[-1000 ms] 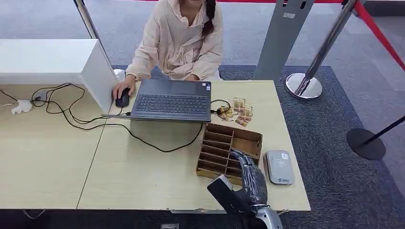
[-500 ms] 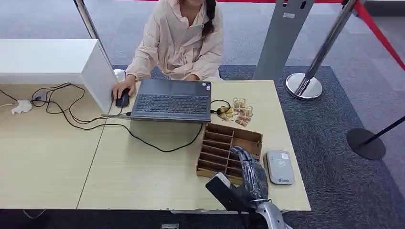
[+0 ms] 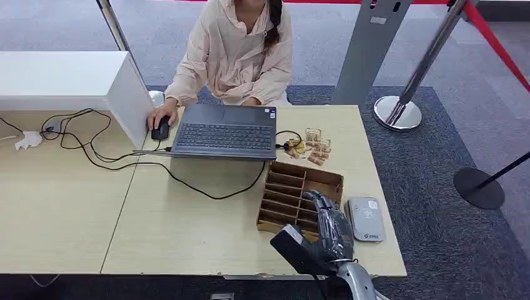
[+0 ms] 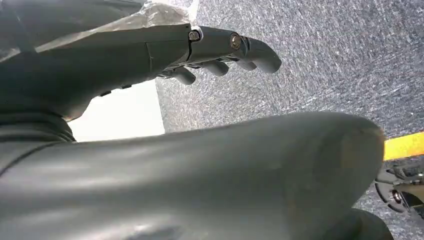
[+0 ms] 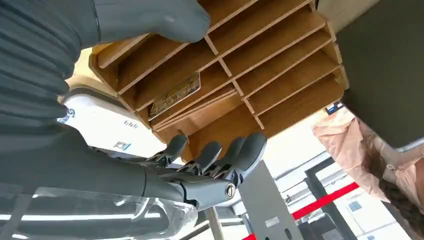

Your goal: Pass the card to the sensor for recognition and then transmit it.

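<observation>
The pale wooden tabletop (image 3: 187,231) carried everything. A person (image 3: 237,47) in a light jacket sat at its far edge with one hand on a mouse (image 3: 161,130), beside an open laptop (image 3: 225,131). Nearer the robot stood a wooden slotted rack (image 3: 284,194), and a grey card reader (image 3: 365,219) lay just to its right. The right hand (image 3: 331,228) hovered over the rack's near right corner, fingers (image 5: 240,150) held apart and slightly bent, gripping nothing. The left hand (image 4: 220,50) hung over grey carpet, its fingers loosely extended and empty. A few small cards (image 3: 312,147) lay loose on the tabletop to the right of the laptop, beyond the rack. One patterned card (image 5: 175,95) rested inside a rack slot, near the reader.
</observation>
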`<state>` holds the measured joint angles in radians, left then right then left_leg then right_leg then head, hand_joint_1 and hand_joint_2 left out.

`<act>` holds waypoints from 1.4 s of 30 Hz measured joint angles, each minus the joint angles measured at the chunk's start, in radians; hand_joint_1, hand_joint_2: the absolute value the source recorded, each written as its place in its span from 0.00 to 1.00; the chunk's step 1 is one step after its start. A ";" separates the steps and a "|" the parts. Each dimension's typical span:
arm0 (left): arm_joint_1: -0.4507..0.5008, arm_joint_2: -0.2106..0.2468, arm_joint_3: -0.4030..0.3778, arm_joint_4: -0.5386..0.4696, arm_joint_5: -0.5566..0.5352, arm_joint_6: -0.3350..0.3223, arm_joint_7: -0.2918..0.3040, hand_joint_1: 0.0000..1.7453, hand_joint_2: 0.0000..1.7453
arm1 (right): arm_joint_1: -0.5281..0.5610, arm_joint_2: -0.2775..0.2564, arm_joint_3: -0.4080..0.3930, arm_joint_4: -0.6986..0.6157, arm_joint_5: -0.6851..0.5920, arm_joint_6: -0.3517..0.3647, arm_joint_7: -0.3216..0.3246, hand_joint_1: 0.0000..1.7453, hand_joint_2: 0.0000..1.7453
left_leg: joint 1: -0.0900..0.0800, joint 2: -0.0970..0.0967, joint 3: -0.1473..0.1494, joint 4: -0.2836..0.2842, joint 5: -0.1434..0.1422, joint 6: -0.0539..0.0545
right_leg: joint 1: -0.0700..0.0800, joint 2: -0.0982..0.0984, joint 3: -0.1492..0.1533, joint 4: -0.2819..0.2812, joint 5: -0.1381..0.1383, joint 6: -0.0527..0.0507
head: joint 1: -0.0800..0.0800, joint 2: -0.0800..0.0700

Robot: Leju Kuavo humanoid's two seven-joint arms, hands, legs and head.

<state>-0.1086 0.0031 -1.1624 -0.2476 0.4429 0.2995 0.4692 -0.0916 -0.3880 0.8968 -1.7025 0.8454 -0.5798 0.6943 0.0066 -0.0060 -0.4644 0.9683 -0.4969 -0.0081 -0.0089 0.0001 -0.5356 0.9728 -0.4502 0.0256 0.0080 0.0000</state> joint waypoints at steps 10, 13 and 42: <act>0.000 0.002 0.000 0.000 -0.003 0.002 -0.002 0.00 0.00 | 0.008 0.000 -0.012 0.002 0.016 0.014 0.000 0.29 1.00 | 0.000 0.000 0.000 0.000 0.000 0.000 | 0.000 0.000 0.000 0.000 0.000 0.000 | 0.000 0.000; 0.000 0.002 0.000 0.000 -0.003 0.002 -0.002 0.00 0.00 | 0.013 0.000 -0.019 0.002 0.033 0.021 0.000 0.29 1.00 | 0.000 0.000 0.000 0.000 0.000 0.000 | 0.000 0.000 0.000 0.000 0.000 0.000 | 0.000 0.000; 0.000 0.006 0.000 0.000 -0.003 0.000 -0.002 0.00 0.00 | 0.059 0.011 -0.097 0.014 0.157 0.089 0.001 0.27 1.00 | 0.000 0.000 0.000 0.000 0.000 0.000 | 0.000 0.000 0.000 0.000 0.000 0.000 | 0.000 0.000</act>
<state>-0.1088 0.0088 -1.1620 -0.2476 0.4398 0.2995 0.4677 -0.0325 -0.3765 0.8000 -1.6880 1.0025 -0.4906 0.6955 0.0066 -0.0059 -0.4646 0.9683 -0.4969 -0.0081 -0.0089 0.0001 -0.5354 0.9728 -0.4503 0.0256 0.0080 0.0000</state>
